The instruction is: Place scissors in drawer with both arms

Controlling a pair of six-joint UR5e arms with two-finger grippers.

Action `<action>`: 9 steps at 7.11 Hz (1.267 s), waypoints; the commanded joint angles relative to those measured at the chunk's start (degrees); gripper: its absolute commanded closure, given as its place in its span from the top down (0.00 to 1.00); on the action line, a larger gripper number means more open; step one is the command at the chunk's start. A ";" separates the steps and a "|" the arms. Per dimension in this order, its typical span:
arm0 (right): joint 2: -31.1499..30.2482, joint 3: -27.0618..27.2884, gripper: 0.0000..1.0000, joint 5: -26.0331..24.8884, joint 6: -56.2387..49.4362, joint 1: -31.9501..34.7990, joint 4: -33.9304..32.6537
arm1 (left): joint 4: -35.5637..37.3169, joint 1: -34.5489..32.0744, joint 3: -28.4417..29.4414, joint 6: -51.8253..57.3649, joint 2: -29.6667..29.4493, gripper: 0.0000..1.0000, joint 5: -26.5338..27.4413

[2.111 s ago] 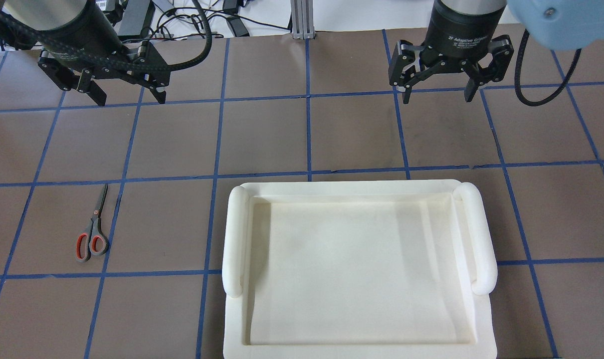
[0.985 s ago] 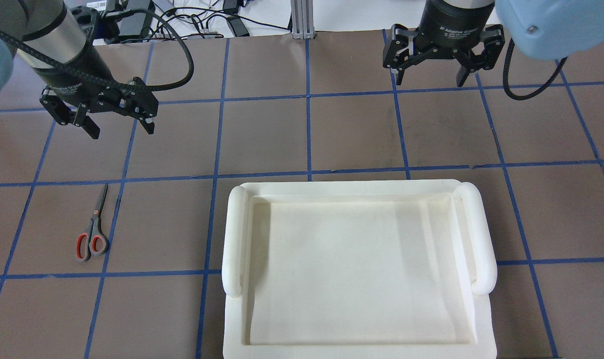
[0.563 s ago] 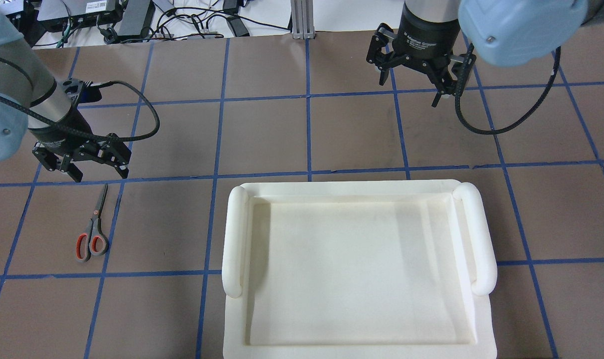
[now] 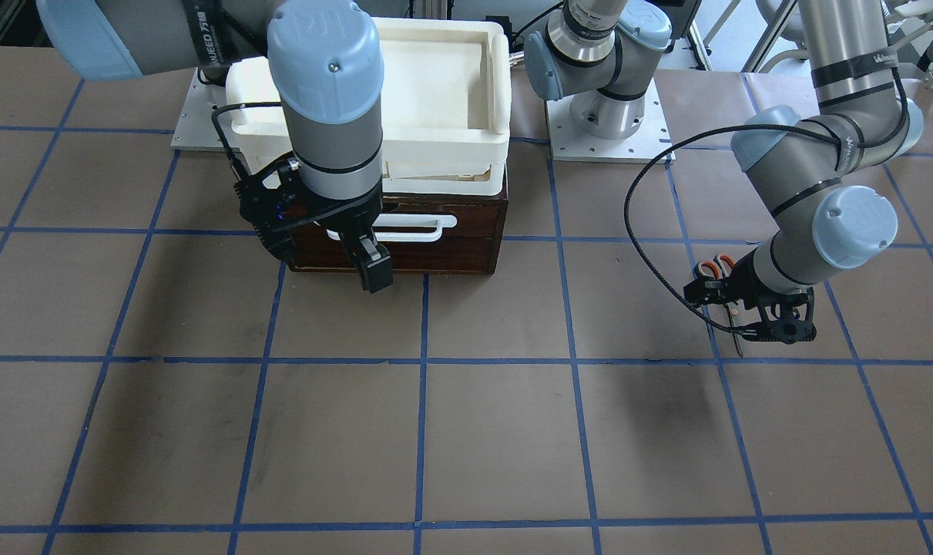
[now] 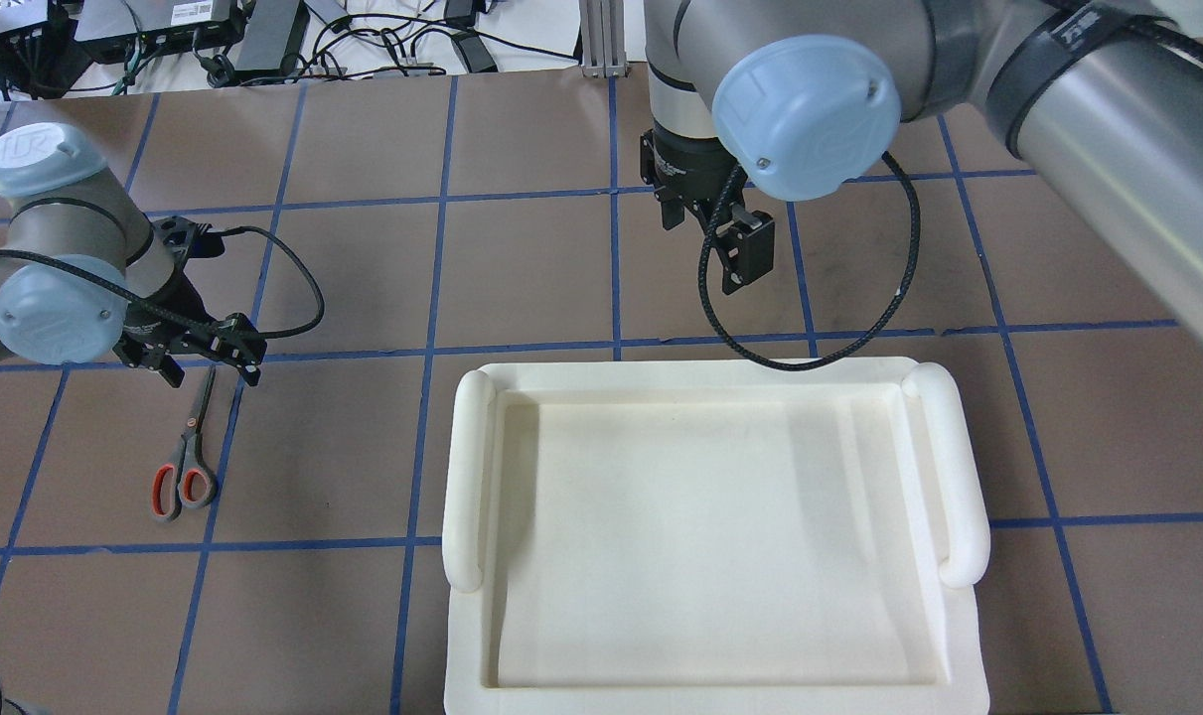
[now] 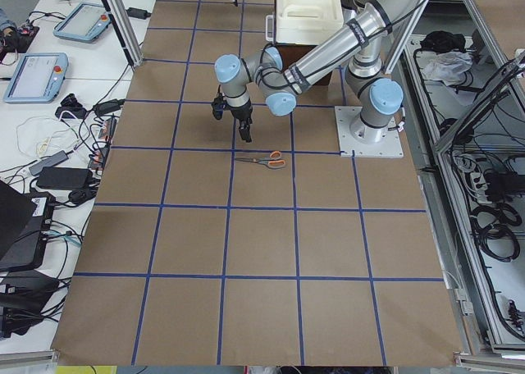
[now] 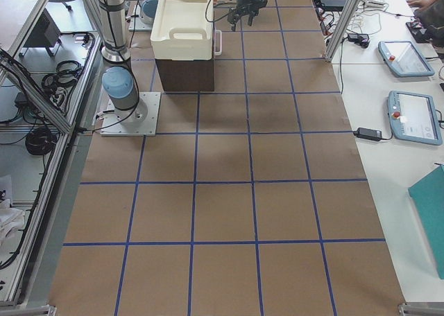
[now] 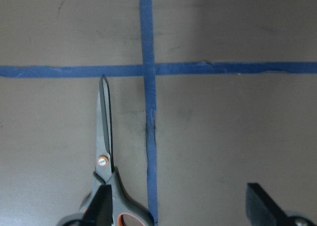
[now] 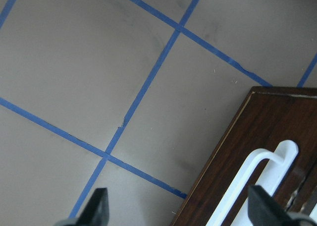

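Left wrist-mounted view: the scissors lie flat on the matte brown table, left of centre. Their long axis runs up and down the frame, tips toward the top, handles cut off at the bottom edge. My left pincer, the nearer one, hangs open above them with its span crossing that axis. One fingertip overlaps the handle neck, so I judge a shift toward the frame's left is needed before closing. The blades are slim dark metal with an orange rivet, the handles grey lined orange. In the front-facing view my right pincer is open before the closed, glossy dark-wood drawer, upper centre-left, by its white bar handle.
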 commanded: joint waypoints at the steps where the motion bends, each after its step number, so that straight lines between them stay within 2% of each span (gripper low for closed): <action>1: 2.79 0.00 1.00 4.81 9.00 0.68 -0.13 | 2.12 4.12 -0.16 4.15 -3.95 0.95 -0.11; 4: 5.95 0.00 1.00 5.09 11.39 0.68 0.40 | 2.39 5.20 -0.68 6.01 -5.10 0.96 1.91; 5: 6.57 0.00 1.00 7.01 12.18 0.68 0.84 | 2.39 5.64 -0.77 6.37 -5.28 0.96 1.91; 9: 7.37 0.09 1.00 7.03 14.83 0.68 5.49 | 2.39 6.08 -0.60 6.03 -6.68 0.95 1.91</action>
